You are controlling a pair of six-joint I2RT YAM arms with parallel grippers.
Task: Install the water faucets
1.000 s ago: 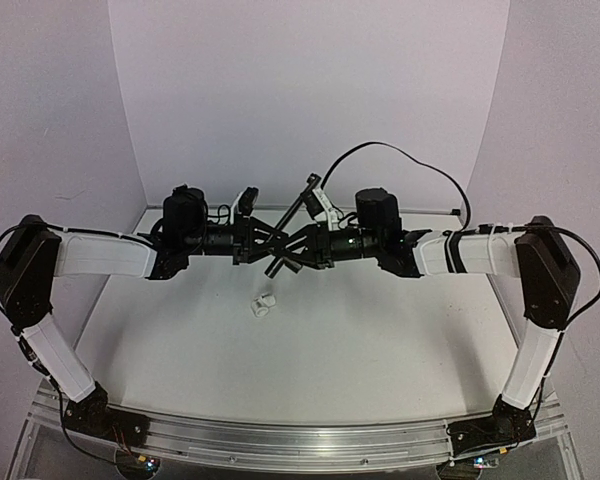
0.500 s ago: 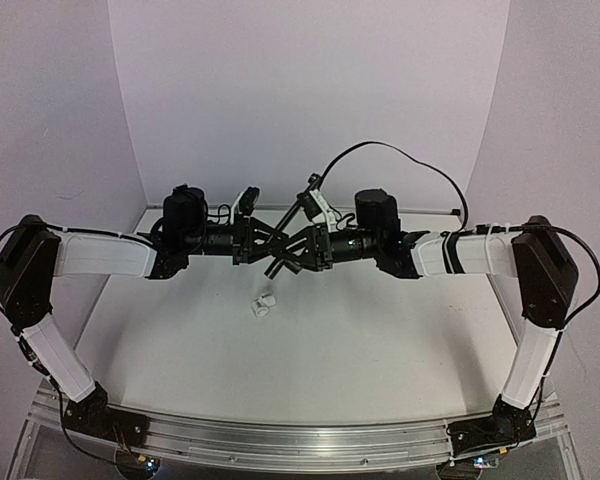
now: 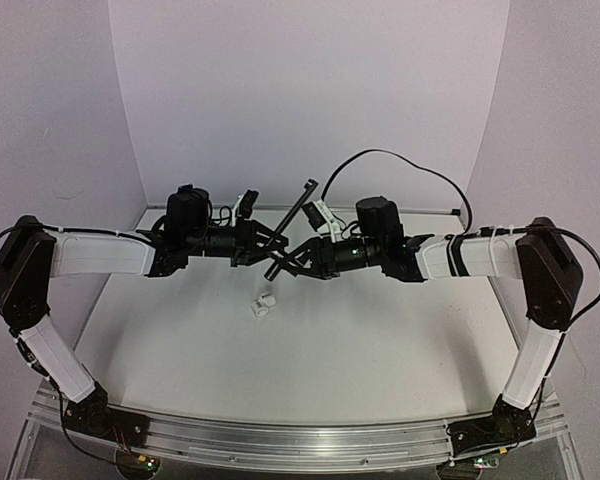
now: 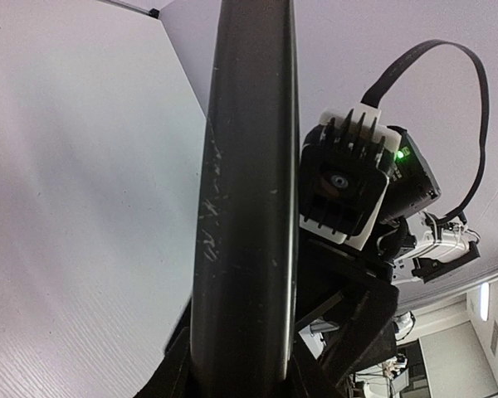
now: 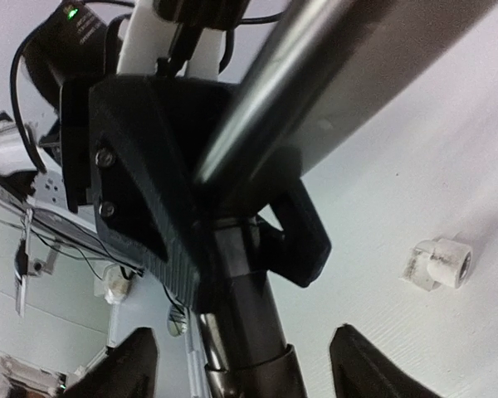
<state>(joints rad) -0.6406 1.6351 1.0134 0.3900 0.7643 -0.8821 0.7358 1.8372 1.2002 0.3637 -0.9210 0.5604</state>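
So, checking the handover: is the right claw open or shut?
Open: the right claw has its fingers well apart, clear of the faucet between them; the left claw clamps it.

No legible text, labels or numbers

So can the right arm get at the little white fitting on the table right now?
Probably yes. The right claw is open and empty, and the white fitting lies uncovered on the table close by. It must first clear the faucet between its fingers, which the left claw holds.
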